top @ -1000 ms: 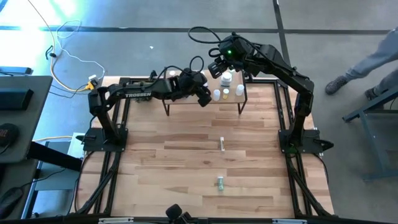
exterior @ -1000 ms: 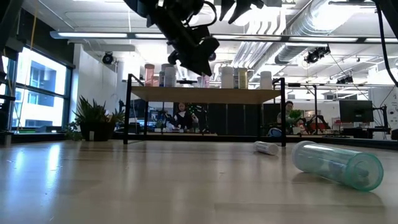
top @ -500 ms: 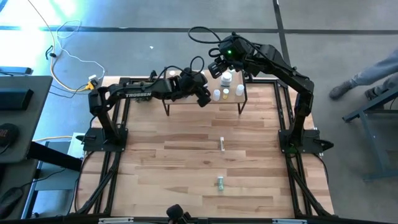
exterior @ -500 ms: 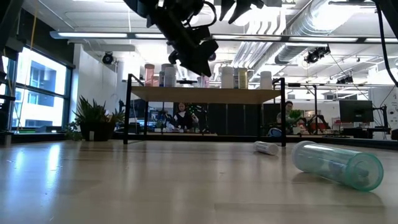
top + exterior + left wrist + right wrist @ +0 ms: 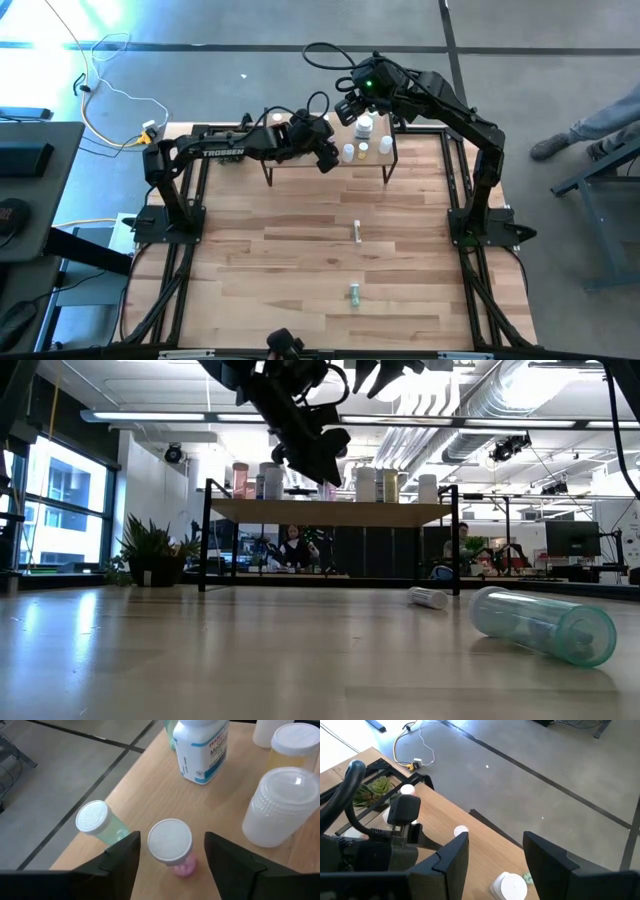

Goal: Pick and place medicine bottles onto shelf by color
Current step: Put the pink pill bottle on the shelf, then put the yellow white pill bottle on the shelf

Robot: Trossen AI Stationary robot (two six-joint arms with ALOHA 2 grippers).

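Room: open workshop hall with grey floor, ceiling ducts and windows; seated people show far behind the table in the low view.
Table [image 5: 300,260]: butcher-block top carrying both arm bases, the shelf at its far edge and two loose bottles nearer the front.
Left arm [image 5: 215,148]: reaches from the left base across to the left half of the shelf.
Right arm [image 5: 450,105]: arches from the right base to the shelf's far right part.
Shelf [image 5: 330,512]: light-wood board on thin black legs, bearing a row of upright bottles; a leafy plant [image 5: 150,550] stands beside its left end.
Left gripper [image 5: 171,857]: poised over the shelf's left half, fingers spread apart on either side of the pink bottle, not touching it.
Right gripper [image 5: 492,857]: hangs above the shelf's far edge, fingers parted and holding nothing.
White jar [image 5: 282,807]: wide, ribbed lid, standing near the pink bottle.
Labelled white bottle [image 5: 202,747]: upright on the shelf beyond the pink bottle.
Green tube [image 5: 542,623]: lying on its side on the table, near the front.
Pink bottle [image 5: 172,845]: white cap, upright on the shelf between the left fingers.
Green vial [image 5: 100,822]: white cap, just beside the pink bottle at the shelf's edge.
Small clear vial [image 5: 357,232]: lying mid-table, well apart from the shelf.
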